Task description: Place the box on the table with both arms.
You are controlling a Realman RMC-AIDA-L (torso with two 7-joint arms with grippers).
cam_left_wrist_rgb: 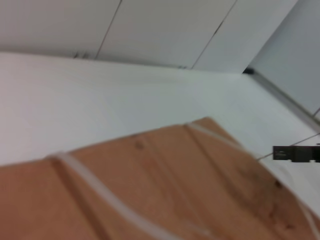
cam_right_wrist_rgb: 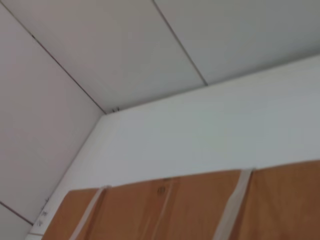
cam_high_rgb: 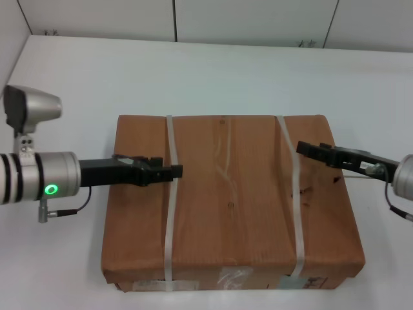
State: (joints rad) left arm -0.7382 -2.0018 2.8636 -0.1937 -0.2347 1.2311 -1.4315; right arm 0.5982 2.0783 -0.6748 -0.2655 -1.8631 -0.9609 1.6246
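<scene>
The box (cam_high_rgb: 229, 200), flat, brown and paper-wrapped, lies on the white table (cam_high_rgb: 213, 71). Two white straps (cam_high_rgb: 169, 194) cross it, and tape and labels (cam_high_rgb: 232, 279) show on its near edge. My left gripper (cam_high_rgb: 173, 171) reaches in from the left over the box's top, at the left strap. My right gripper (cam_high_rgb: 302, 148) reaches in from the right over the top, near the right strap. The left wrist view shows the box top (cam_left_wrist_rgb: 175, 190), the table (cam_left_wrist_rgb: 100, 100) and the right gripper (cam_left_wrist_rgb: 295, 153) farther off. The right wrist view shows the box's far edge (cam_right_wrist_rgb: 175, 210) and the table (cam_right_wrist_rgb: 225, 135).
White panelled walls (cam_high_rgb: 258, 19) stand behind the table and along its left side (cam_high_rgb: 10, 39). Bare tabletop lies beyond the box and to both sides. The box's near edge is close to the bottom of the head view.
</scene>
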